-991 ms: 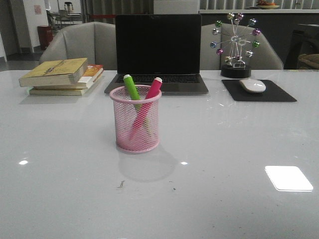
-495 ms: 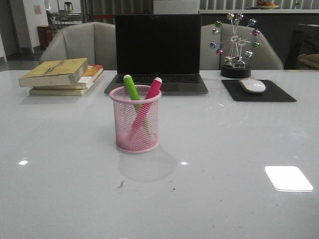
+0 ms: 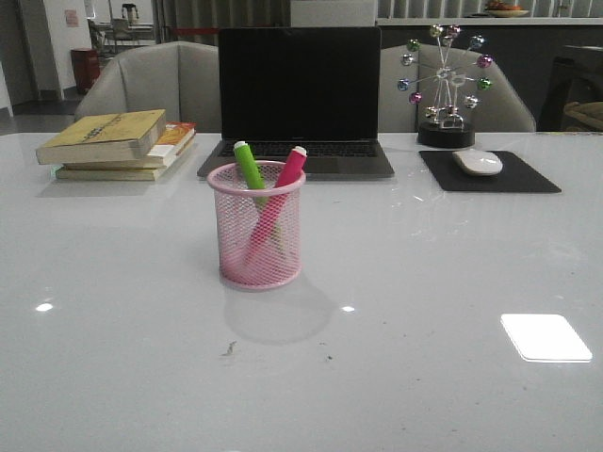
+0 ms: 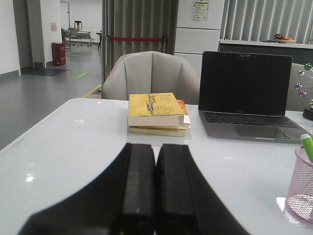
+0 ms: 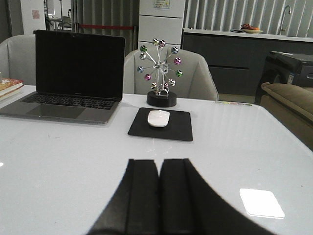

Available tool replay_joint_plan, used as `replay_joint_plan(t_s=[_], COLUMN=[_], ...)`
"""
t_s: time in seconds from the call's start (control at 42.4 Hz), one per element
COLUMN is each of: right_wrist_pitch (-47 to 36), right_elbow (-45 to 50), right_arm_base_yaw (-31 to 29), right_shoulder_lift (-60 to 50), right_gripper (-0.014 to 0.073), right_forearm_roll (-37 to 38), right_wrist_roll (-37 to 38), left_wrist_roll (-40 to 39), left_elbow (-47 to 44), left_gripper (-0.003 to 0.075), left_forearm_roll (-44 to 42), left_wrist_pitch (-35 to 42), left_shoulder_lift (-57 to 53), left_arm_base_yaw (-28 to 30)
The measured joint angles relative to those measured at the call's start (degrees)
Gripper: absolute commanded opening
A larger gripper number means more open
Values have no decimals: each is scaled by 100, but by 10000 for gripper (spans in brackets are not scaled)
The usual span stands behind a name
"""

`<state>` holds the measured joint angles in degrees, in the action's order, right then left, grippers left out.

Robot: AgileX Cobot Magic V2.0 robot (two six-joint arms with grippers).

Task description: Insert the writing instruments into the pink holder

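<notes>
While nothing is shifting between the earlier front views and this one, both highlighters are sitting in the pink mesh pen cup (image 3: 257,226) near the table's middle: one green highlighter (image 3: 249,166) and one magenta highlighter (image 3: 287,173), crossing, white ends poking above the rim. That stillness suggests the task is looking finished. The left gripper (image 4: 155,183) and right gripper (image 5: 159,192) are resting clenched on nothing, well apart from the cup. Behind are standing one laptop (image 3: 300,94), one mouse (image 3: 478,162) and a stack of books (image 3: 117,143).
</notes>
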<state>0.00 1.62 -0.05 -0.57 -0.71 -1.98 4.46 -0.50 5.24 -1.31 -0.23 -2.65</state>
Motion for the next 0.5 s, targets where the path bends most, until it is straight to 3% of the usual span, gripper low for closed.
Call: replay_joint_plan(t_s=[0.495], right_wrist_pitch=[-41], right_elbow=[0], right_arm_base_yaw=[0], right_shoulder_lift=[0], right_gripper=[57], right_forearm_roll=[-10], right_wrist_roll=[0], left_wrist_roll=[0], left_elbow=[0], left_gripper=[93], left_forearm_roll=[0], left_wrist_pitch=[0], left_shoulder_lift=[0], left_arm_base_yaw=[0])
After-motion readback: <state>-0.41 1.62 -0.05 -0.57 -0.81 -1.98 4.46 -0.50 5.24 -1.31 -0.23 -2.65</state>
